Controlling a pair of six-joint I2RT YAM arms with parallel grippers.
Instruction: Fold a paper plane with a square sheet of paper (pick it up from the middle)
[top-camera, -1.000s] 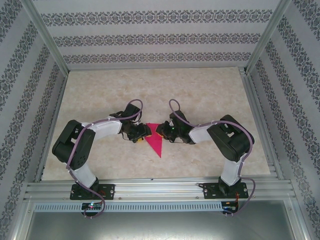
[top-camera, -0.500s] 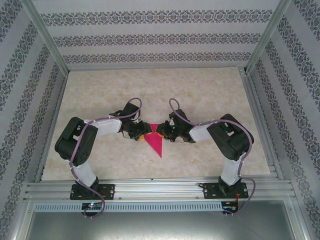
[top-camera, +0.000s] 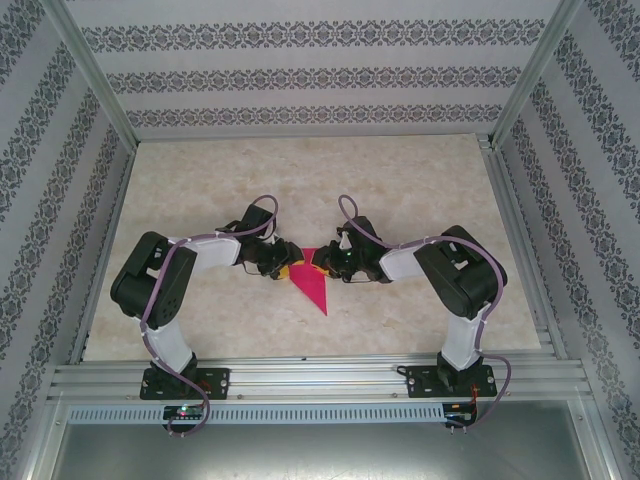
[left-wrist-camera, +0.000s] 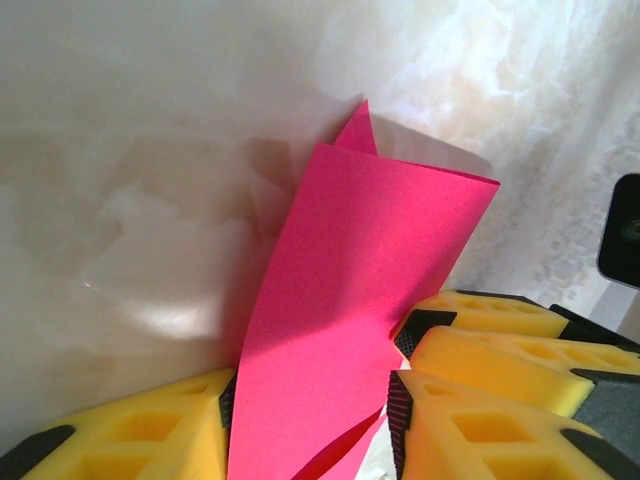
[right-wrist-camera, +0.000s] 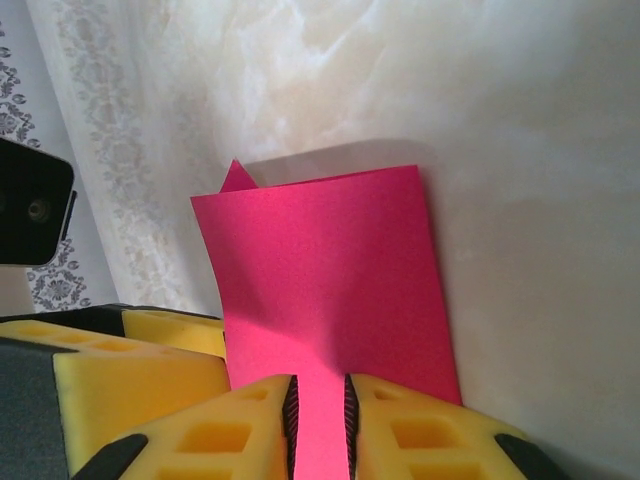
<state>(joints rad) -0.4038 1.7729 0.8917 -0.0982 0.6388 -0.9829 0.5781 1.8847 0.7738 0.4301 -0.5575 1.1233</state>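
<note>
Overhead view: the pink paper (top-camera: 312, 286) lies near the middle of the marble-patterned table (top-camera: 420, 180), appearing as a narrow triangle with its broad end away from the arm bases and its sharp tip towards them. The left gripper (top-camera: 281, 264) and right gripper (top-camera: 324, 262) face each other across that broad end, each at one corner, with both arms bent inward from their bases. Left wrist view: the pink paper (left-wrist-camera: 350, 300) rises as a curled, doubled flap between the yellow fingers (left-wrist-camera: 130, 440) of the left gripper (left-wrist-camera: 312, 420). A second pointed layer shows behind the flap's upper edge. The jaws stand well apart and straddle the flap across its width. One edge meets the left-hand pad, while a sliver of pale table shows beside the other pad, so no firm clamp can be made out. Two further yellow fingers (those of the opposite gripper) sit just beside the flap at the right of this view. Right wrist view: the pink paper (right-wrist-camera: 320, 270) spreads as a lifted rectangular panel casting a shadow on the table beyond it. The fingers (right-wrist-camera: 450, 440) of the right gripper (right-wrist-camera: 320, 405) are drawn nearly together in front of it, with only a thin pink strip showing in the slit. Whether they pinch a fold or merely rest on the panel cannot be told.
</note>
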